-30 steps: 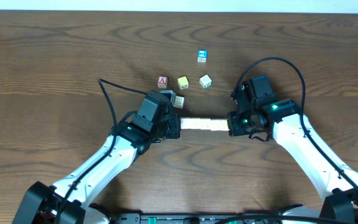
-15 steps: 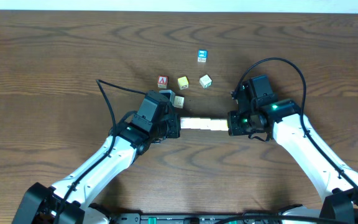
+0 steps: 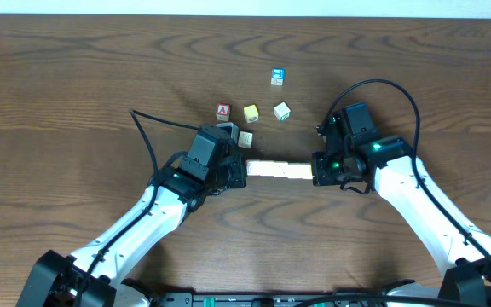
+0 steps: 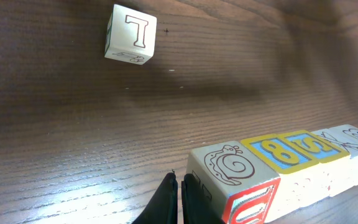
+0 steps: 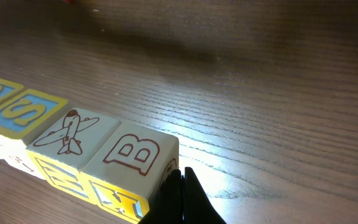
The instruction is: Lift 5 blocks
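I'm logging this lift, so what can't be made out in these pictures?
Overhead: whether the row of wooden alphabet cubes clears the wooden table; top-down angle hides any gap.
Overhead: letter on the loose yellow cube, too small.
Right wrist: the row's far end, cut by the left edge.

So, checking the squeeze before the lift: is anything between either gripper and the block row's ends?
Nothing visible. The left gripper meets the snail block, the right gripper meets the B block; the loose T block lies apart from the row.
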You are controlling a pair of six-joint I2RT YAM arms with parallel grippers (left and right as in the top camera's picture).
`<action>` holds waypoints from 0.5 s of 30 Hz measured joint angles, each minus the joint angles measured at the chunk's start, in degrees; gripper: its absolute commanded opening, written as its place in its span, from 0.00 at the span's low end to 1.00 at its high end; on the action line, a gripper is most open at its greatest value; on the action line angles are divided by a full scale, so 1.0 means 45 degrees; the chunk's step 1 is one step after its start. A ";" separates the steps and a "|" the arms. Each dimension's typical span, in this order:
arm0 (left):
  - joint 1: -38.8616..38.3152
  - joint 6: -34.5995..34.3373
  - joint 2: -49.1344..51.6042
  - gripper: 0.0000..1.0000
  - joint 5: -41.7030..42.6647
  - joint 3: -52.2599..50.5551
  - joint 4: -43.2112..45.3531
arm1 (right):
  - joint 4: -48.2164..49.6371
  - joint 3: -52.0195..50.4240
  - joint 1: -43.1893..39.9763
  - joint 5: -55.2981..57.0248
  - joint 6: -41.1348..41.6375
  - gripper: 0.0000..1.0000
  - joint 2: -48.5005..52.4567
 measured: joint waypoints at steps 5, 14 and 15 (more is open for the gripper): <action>0.0000 -0.0097 0.0000 0.07 -0.0058 0.0000 0.0000 | -0.0005 0.0010 0.0000 -0.0053 0.0044 0.01 0.0000; 0.0010 -0.0345 0.0000 0.07 -0.0253 0.0000 -0.0068 | -0.0010 0.0491 0.0000 -0.0083 0.0078 0.01 -0.0010; 0.0010 -0.0369 0.0000 0.07 -0.0262 0.0000 -0.0068 | -0.0015 0.0495 0.0000 -0.0087 0.0078 0.01 -0.0019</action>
